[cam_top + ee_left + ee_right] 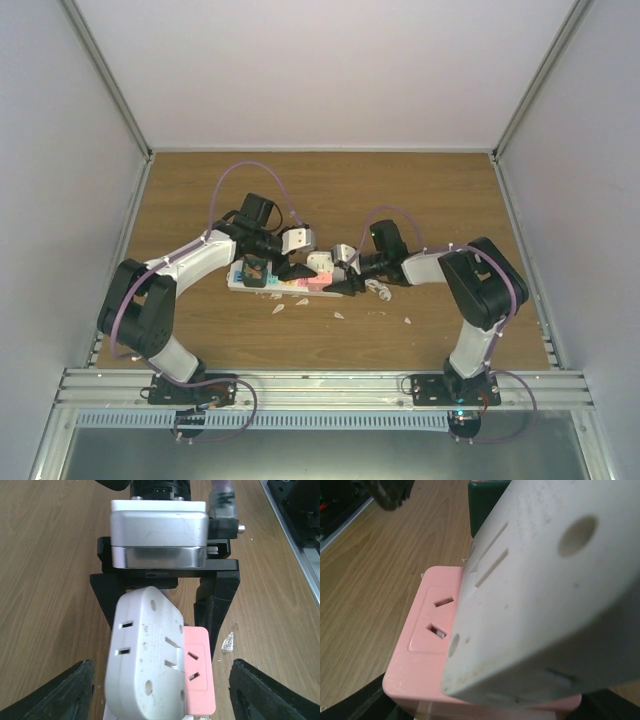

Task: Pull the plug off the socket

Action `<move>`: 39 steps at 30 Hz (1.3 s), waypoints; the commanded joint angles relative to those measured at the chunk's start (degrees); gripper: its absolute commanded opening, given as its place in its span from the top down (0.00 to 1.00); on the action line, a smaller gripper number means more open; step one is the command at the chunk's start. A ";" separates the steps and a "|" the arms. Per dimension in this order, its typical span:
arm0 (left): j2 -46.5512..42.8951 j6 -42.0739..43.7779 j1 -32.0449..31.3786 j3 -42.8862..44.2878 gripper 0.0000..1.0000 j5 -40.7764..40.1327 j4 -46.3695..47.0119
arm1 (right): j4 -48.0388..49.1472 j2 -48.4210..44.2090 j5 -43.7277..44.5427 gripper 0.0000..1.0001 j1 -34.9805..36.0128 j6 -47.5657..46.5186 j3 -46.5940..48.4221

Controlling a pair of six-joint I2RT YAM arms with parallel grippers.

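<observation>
The plug, a bulky white adapter, sits on the pink outlet at the right end of the socket, mid-table. From the left, the left gripper straddles it, fingers spread, touching nothing; from the right, the right gripper brackets it, grip unclear. Grasping seems the step in hand; the next move calls for a firm clamp and a straight upward pull.

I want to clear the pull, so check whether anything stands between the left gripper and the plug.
Nothing visible does. The plug sits on the socket, between the left gripper's open fingers. The right gripper straddles its far end.
</observation>
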 commanded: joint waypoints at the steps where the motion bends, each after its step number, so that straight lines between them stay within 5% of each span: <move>1: 1.13 -0.96 -1.18 1.58 0.29 -0.04 1.93 | 5.85 1.89 -3.01 0.36 -0.30 2.19 -1.26; 11: -1.50 -0.48 -2.20 -0.18 0.55 0.01 1.90 | 12.25 2.27 -5.35 0.31 -1.25 6.56 -2.91; 21: -2.37 -1.53 -2.47 -1.35 0.67 -0.74 3.51 | 23.08 3.48 -7.11 0.25 -1.26 12.95 -5.80; 31: -2.74 -2.03 -3.00 -1.97 0.77 -2.73 4.66 | 37.23 6.59 -7.00 0.32 -1.27 20.47 -8.47; 39: -3.60 -2.45 -3.00 -1.90 0.85 -1.71 4.89 | 42.20 8.31 -6.81 0.48 -1.05 23.00 -8.95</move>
